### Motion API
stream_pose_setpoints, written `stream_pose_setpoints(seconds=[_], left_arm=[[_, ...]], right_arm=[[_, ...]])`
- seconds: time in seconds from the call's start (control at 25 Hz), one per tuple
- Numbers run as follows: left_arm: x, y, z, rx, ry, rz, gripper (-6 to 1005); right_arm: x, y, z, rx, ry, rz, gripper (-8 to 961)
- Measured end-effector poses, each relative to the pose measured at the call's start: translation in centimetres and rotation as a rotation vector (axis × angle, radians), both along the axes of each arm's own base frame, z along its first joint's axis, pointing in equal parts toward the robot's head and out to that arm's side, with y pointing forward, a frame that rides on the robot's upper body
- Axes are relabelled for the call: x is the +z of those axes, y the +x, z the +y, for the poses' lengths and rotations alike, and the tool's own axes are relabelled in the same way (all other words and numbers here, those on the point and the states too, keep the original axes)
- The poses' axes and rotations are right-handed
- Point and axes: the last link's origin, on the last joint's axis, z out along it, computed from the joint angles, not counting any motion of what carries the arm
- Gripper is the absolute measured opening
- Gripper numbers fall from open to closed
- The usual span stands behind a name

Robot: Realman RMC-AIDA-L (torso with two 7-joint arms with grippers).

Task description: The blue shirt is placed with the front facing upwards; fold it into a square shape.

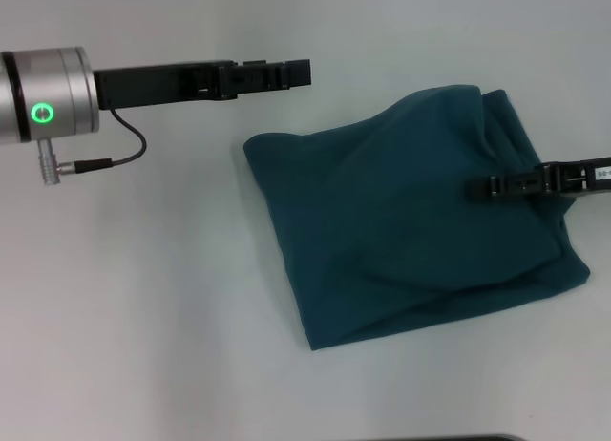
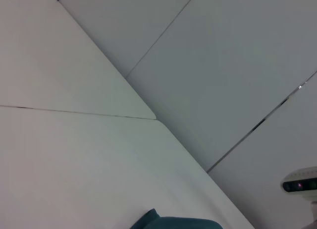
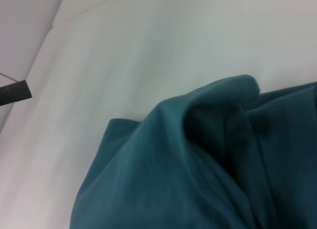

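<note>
The right end effector [image 1: 482, 187] reaches in over the right part of the blue shirt [image 1: 401, 221]; whether its fingers pinch cloth cannot be told. It probably hangs there to settle or release a fold. The shirt lies beneath it as a rough, rumpled square on the white worktop [image 1: 153, 317], lettering hidden. The left end effector [image 1: 296, 73] hovers off the cloth, beyond its far left corner, fingers looking close together, apparently idle.
</note>
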Motion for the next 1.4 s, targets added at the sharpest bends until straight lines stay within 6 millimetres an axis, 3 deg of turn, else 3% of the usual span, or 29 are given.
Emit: stream_pose_setpoints(seconds=[0.36,0.8,0.96,1.4], left_arm=[[0.0,0.0,0.0,-0.001,0.001,0.001,961],[0.1,-0.1,0.1,-0.001,0.004,0.004,962],[0.1,0.0,0.1,-0.001,0.004,0.004,962],[0.2,0.0,0.1,-0.006,0.002,0.004,961]], right_arm=[[-0.3,-0.5,0.1,0.027,-0.015,0.004,759],[-0.1,-1.0,-0.3,0.054,-0.039,0.041,378],[0.4,-1.3,-0.6,0.061,-0.045,0.075,137],[1.9,-2.0,-2.3,0.088,-0.021,0.240,76]])
